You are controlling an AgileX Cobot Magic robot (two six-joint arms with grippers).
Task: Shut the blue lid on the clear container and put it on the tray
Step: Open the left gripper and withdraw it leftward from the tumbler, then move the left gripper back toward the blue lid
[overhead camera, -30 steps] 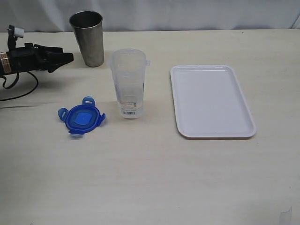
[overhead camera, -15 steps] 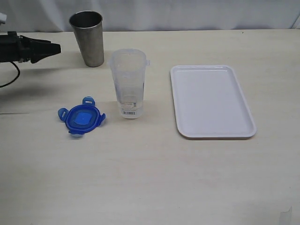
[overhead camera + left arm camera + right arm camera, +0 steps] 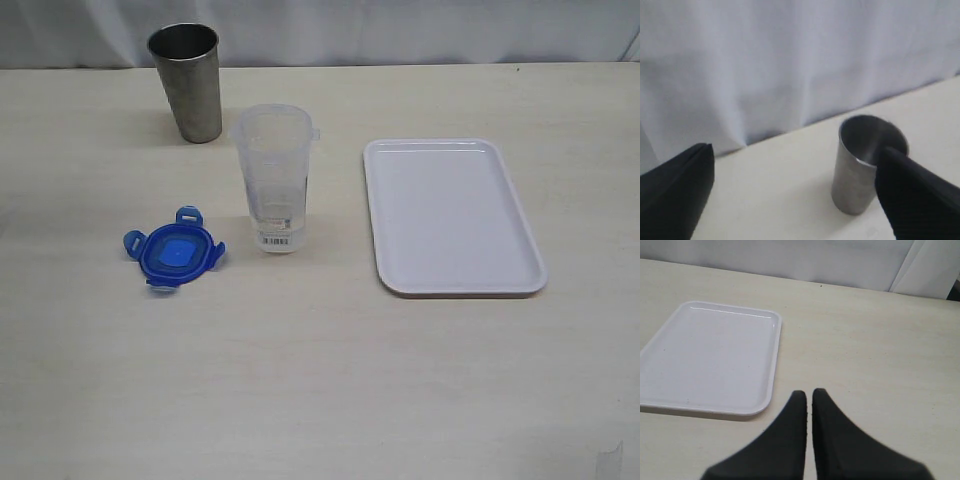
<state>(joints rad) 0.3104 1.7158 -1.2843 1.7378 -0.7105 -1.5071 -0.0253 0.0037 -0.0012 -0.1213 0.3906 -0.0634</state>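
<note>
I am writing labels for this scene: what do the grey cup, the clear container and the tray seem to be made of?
The grey cup: likely metal, perhaps steel; dull brushed sheen with soft streaked reflections. The clear container: probably plastic, cloudy translucent; its far wall shows through. The tray: apparently plastic, smooth white, faintly glossy; moulded rounded rim.

Even, soft light (left wrist view blurred).

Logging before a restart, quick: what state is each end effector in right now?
Left end effector: open, holding nothing.
Right end effector: closed, holding nothing.
</note>
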